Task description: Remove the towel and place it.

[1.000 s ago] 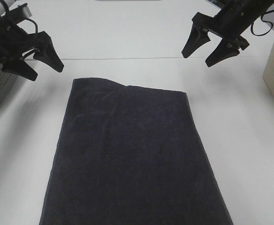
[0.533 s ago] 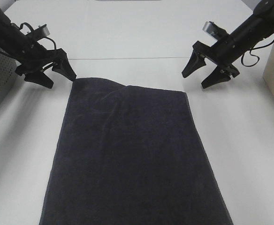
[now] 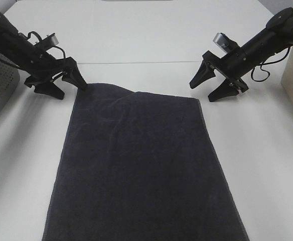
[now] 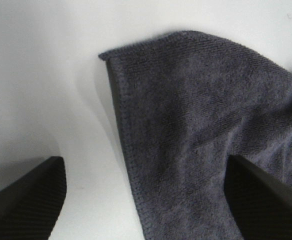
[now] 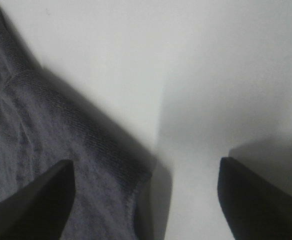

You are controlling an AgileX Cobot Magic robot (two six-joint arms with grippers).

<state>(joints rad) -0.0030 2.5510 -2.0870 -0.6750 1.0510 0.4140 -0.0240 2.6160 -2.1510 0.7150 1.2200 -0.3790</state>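
Navy towel [image 3: 141,165] stays flat on the white desk [image 3: 267,160], while open left pincer [image 3: 69,90] and open right pincer [image 3: 202,92] have lowered to its far corners.

The towel [image 3: 141,165] runs off the high view's bottom edge, its near corners unseen.

The matte-black left gripper [image 3: 72,92] and its twin, the matte-black right gripper [image 3: 201,93], each carry two long, tapering, wedge-shaped fingers [image 4: 21,200] with finely ribbed faces. A small silver-grey block [image 3: 221,39] tops each black wrist. A thin black cable [image 3: 259,78] loops at the right arm's 5 o'clock.
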